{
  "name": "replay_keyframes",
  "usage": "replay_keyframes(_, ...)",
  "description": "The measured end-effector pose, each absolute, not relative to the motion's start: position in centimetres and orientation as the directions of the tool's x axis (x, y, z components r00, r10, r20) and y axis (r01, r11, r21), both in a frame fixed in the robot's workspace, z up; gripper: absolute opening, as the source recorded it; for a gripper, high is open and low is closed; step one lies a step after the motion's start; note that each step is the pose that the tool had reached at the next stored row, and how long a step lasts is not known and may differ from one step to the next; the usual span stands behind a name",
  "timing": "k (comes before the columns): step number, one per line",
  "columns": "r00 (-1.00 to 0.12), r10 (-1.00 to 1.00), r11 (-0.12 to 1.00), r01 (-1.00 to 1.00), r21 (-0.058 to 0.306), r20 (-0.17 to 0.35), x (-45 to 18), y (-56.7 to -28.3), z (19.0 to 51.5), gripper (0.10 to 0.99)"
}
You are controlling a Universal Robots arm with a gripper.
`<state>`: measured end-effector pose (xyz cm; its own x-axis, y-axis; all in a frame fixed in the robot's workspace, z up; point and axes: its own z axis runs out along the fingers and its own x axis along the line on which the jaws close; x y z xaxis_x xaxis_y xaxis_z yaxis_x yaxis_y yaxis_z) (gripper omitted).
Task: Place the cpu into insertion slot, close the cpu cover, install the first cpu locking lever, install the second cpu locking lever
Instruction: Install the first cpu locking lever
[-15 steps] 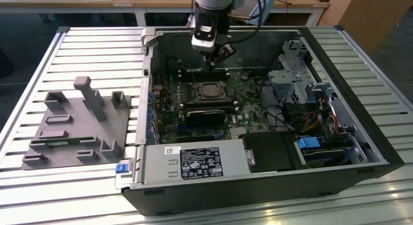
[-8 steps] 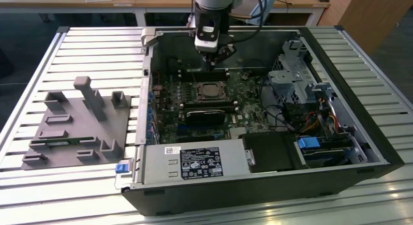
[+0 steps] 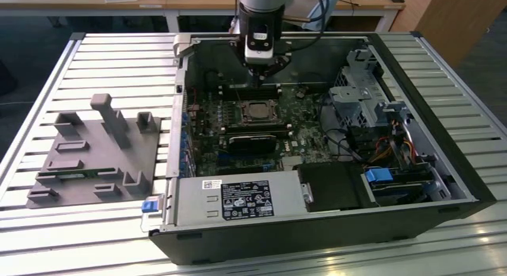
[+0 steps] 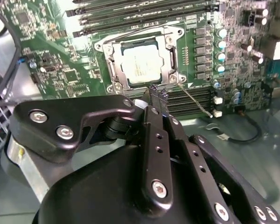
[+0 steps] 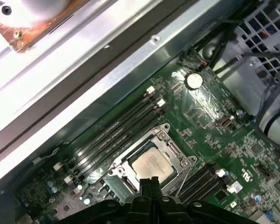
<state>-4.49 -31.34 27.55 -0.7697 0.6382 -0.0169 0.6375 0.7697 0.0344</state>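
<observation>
The end effector (image 4: 156, 94) hangs clenched and empty beside the cpu (image 4: 140, 63), which sits in the insertion slot (image 4: 170, 58) under the cpu cover (image 4: 139, 38). The second wrist view catches a loose lever (image 4: 194, 99); the exterior view, a grey fixture (image 3: 95, 151).

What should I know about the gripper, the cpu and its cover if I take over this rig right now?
The gripper is shut, holding nothing, beside a corner of the cpu cover.
The cpu sits in the insertion slot, with the cover lying flat over it.
Done: cpu placed, cover closed.
Left: at least one locking lever sticks out free, apparently unlatched.
</observation>
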Motion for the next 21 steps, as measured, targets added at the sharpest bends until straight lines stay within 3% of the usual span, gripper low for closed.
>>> replay_keyframes(21,-0.947,0.321,0.947,0.32,0.034,-0.017,-4.49,-31.34,27.51,0.106)
